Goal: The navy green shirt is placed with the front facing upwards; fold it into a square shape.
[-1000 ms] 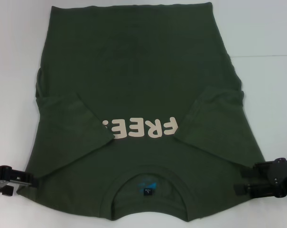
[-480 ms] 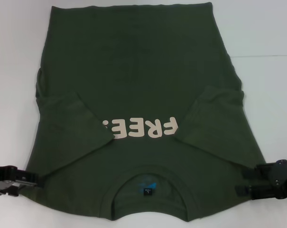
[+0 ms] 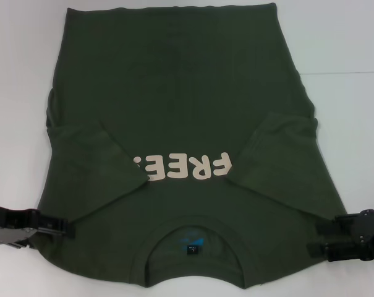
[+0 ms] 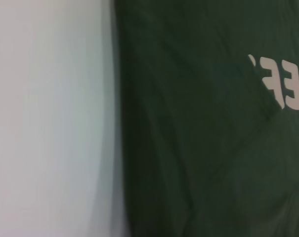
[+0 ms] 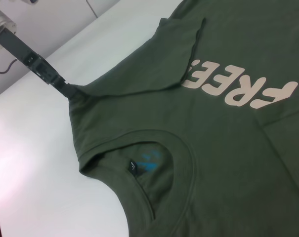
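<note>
Fingers of the left gripper are open by the dark olive-green cotton T-shirt at its shoulder; the right gripper is gaping open beside the opposite shoulder. Sleeves are lying folded inward on the white tabletop. Next likely needs both closing.

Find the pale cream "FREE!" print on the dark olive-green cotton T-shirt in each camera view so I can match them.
Head view: the pale cream "FREE!" print reads upside down, mid-shirt, above the ribbed collar, its "!" end partly under a folded sleeve.
Left wrist view: only a few letters show at the frame edge.
Right wrist view: the print lies beyond the collar.
Shared landmark: the folded sleeve over the "!".
</note>
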### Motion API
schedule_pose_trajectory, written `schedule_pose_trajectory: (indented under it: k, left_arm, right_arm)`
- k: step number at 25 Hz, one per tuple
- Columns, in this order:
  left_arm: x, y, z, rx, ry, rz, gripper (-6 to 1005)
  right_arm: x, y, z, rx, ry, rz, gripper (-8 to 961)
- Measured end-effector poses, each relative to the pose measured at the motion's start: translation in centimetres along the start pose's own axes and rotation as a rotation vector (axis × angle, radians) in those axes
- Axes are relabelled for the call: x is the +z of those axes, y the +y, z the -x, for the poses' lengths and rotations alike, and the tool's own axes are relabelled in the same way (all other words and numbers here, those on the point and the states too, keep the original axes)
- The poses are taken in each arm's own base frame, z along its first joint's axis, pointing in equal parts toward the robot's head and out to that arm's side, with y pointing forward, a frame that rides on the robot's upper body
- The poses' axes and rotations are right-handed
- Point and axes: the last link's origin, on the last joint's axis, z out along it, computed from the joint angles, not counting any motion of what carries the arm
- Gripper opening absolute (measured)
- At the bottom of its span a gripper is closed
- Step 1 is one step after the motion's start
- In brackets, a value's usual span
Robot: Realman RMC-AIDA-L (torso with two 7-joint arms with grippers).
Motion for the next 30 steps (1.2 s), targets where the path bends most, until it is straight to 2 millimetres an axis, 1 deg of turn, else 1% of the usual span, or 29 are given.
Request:
schedule_pose_trajectory:
  k: [4, 11, 14, 19, 27, 30]
  left_arm:
    - [0.0, 0.0, -0.2, -0.002, 0.010, -0.005, 850]
    - [-0.2, -0.6, -0.6, -0.032, 0.050, -0.055, 823]
    - [-0.1, -0.6, -0.6, -0.026, 0.046, -0.062, 621]
    - [-0.1, -0.7, -0.7, -0.024, 0.039, -0.079, 383]
    - [-0.4, -0.8, -0.7, -0.041, 0.043, -0.075, 209]
    - [-0.3, -0.8, -0.7, -0.037, 0.042, -0.069, 144]
  right_arm:
    - [0.0, 0.0, -0.2, 0.005, -0.001, -0.001, 746]
    - [-0.2, 0.0, -0.1, 0.009, -0.012, -0.003, 745]
    - [-0.3, 0.0, -0.1, 0.010, -0.013, -0.003, 745]
    - [-0.3, 0.0, 0.1, 0.009, -0.014, -0.003, 745]
    - [-0.6, 0.1, 0.2, 0.015, -0.013, 0.010, 744]
    - [-1.2, 0.2, 0.3, 0.068, -0.020, 0.023, 744]
